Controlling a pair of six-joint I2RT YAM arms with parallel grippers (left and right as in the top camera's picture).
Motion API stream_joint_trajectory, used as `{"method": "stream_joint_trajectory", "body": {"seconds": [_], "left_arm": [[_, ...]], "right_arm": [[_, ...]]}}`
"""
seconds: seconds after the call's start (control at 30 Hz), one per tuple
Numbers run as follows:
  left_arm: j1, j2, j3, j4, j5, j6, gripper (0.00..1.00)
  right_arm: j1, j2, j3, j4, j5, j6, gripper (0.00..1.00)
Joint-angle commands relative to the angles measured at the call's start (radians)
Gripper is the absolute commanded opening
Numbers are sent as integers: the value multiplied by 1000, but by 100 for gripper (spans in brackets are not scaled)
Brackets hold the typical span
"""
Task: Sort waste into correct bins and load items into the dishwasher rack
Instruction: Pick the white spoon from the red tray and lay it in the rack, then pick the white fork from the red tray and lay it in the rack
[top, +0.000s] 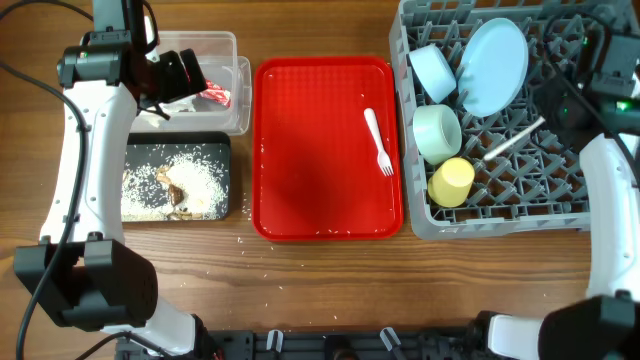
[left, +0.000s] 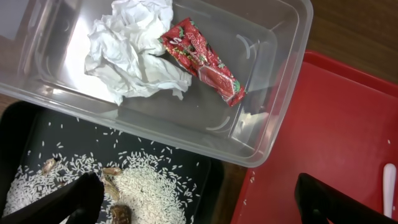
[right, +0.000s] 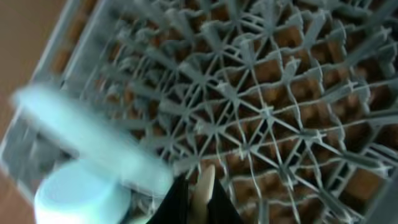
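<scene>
The crumpled napkin (left: 137, 50) and red wrapper (left: 202, 59) lie in the clear tub (left: 273, 93). Rice with brown scraps (left: 149, 186) covers the black tray (left: 37, 130). My left gripper (left: 199, 190) is open and empty above the tub's near wall and the black tray. In the overhead view the grey rack (top: 500, 215) holds the blue plate (top: 493, 65), two bowls (top: 433, 70) (top: 436, 130) and the yellow cup (top: 451, 182). My right gripper (right: 202, 186) is shut on the white spoon (right: 205, 180), over the rack. The fork (top: 378, 140) lies on the red tray.
The flat red tray (top: 320, 190) sits between the bins and the rack. A few rice grains are scattered on the wooden table (top: 250, 245) near the tray's front left corner. The right wrist view is blurred.
</scene>
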Motion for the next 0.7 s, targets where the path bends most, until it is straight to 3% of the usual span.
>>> {"method": "stream_joint_trajectory", "body": {"seconds": [0.0,0.07,0.1,0.17,0.2,0.33,0.47,0.57,0.67], "left_arm": [[-2,-19,21,3,-12,2,100],[-2,-19,21,3,-12,2,100],[-2,-19,21,3,-12,2,100],[-2,-19,21,3,-12,2,100],[-2,-19,21,3,-12,2,100],[-2,-19,21,3,-12,2,100],[-2,-19,21,3,-12,2,100],[-2,-19,21,3,-12,2,100],[-2,-19,21,3,-12,2,100]], "right_arm": [[-61,47,-72,83,33,140,4],[-84,65,-72,105,33,126,4],[-91,70,-72,111,33,120,16],[-91,69,-72,110,23,51,76],[-91,68,-72,111,0,9,88],[-90,8,-56,99,-200,-227,90],[-72,-191,-45,79,-498,-542,87],[42,-395,-45,-34,-518,-635,86],[209,-527,-45,-138,-492,-633,83]]}}
